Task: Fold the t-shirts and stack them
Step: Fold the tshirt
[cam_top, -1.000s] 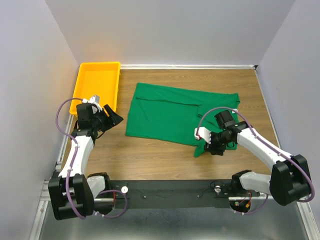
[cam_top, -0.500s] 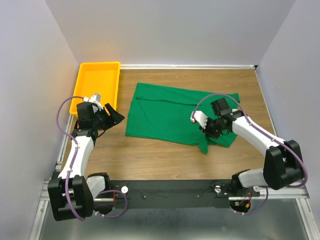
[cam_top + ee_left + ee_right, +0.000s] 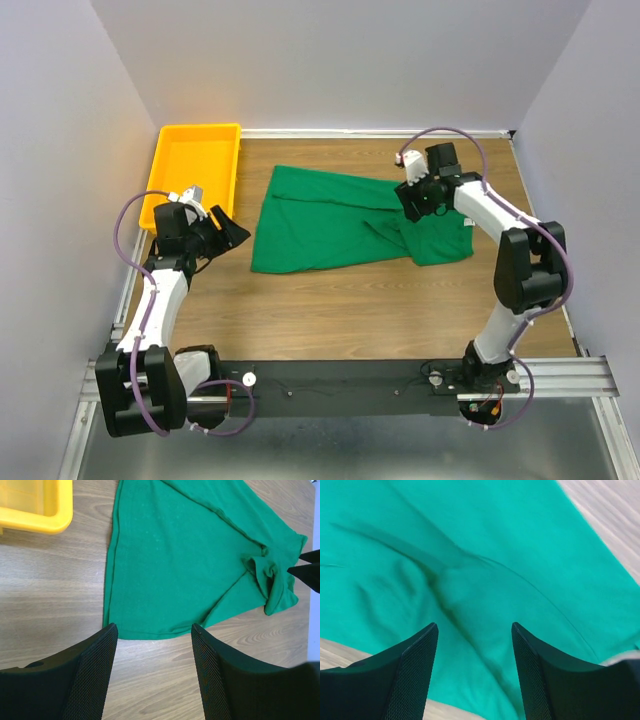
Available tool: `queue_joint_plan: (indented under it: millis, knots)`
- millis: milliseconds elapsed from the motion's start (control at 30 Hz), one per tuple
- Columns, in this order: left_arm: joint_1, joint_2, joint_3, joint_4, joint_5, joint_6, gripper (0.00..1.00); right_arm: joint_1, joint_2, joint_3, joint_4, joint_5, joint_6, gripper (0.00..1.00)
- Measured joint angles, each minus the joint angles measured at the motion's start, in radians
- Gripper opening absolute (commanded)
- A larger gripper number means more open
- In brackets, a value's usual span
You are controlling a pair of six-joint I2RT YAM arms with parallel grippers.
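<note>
Item one, far left: yellow plastic tray (image 3: 195, 165), set on the wooden table (image 3: 330, 310) against the left wall, well apart from the cloth. Item two: left gripper (image 3: 155, 630), hovering over bare wood between the tray and the garment's left hem; its two black mesh-faced fingers stand wide apart with nothing between them, and the wrist view shows them short of the hem. Item three, centre to right: dark-green t-shirt (image 3: 330, 225), lying on the table. Its left part is spread flat with a straight hem, and a long diagonal crease runs across the body. Its right part is doubled over onto itself, with a small bunched knot of fabric where the fold gathers. No part of it lies in the tray. Item four, right: right gripper (image 3: 412, 198), reached out to the far right portion of the shirt, low over the cloth near the gathered fold. Its wrist view is slightly blurred and filled with green fabric; the fingers stand well apart and no cloth is pinched between them. Whether the fingertips touch the fabric cannot be told.
</note>
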Motion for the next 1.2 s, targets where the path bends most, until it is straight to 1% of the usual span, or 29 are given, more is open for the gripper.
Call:
queue_joint_plan:
  millis: [100,167,200,233,267,333,433,467,633,833,900,933,967,1033,1200]
  knots:
    - [0.0,0.002,0.002,0.002,0.002,0.0,0.68,-0.043,-0.043,-0.031,-0.001,-0.018,-0.007,0.67]
    - [0.0,0.004,0.002,0.007,0.004,0.0,0.68,-0.056,-0.115,-0.064,-0.066,-0.134,-0.087,0.61]
    - [0.0,0.006,0.002,0.009,0.005,0.0,0.68,-0.055,-0.151,-0.079,-0.095,-0.184,-0.144,0.56]
    - [0.0,0.011,0.002,0.016,0.006,0.0,0.68,-0.045,-0.203,-0.106,-0.135,-0.241,-0.199,0.44]
    - [0.0,0.017,0.002,0.021,0.007,0.0,0.68,-0.04,-0.224,-0.116,-0.145,-0.256,-0.215,0.41]
    - [-0.001,0.032,0.002,0.025,0.01,0.0,0.68,-0.006,-0.274,-0.138,-0.187,-0.29,-0.248,0.41]
    - [-0.005,0.05,0.002,0.03,0.011,0.001,0.68,0.02,-0.237,-0.144,-0.188,-0.278,-0.23,0.45]
    - [-0.006,0.052,0.002,0.03,0.012,0.001,0.68,0.021,-0.22,-0.164,-0.182,-0.257,-0.221,0.47]
    - [-0.007,0.06,0.002,0.039,0.018,0.003,0.68,0.019,-0.198,-0.262,-0.179,-0.149,-0.177,0.49]
    - [-0.009,0.061,0.0,0.068,0.032,0.002,0.68,0.019,-0.166,-0.292,-0.145,-0.064,-0.119,0.5]
    - [-0.01,0.062,0.0,0.07,0.033,0.002,0.68,0.019,-0.142,-0.294,-0.127,-0.049,-0.103,0.49]
    - [-0.011,0.064,0.0,0.074,0.033,0.002,0.68,0.02,-0.134,-0.296,-0.122,-0.044,-0.098,0.47]
    - [-0.011,0.066,0.0,0.075,0.033,0.002,0.68,0.021,-0.123,-0.3,-0.112,-0.036,-0.09,0.37]
    - [-0.011,0.068,0.0,0.075,0.033,0.002,0.68,0.021,-0.113,-0.305,-0.101,-0.024,-0.076,0.25]
    - [-0.012,0.07,0.0,0.076,0.034,0.002,0.68,0.023,-0.107,-0.319,-0.078,-0.003,-0.054,0.06]
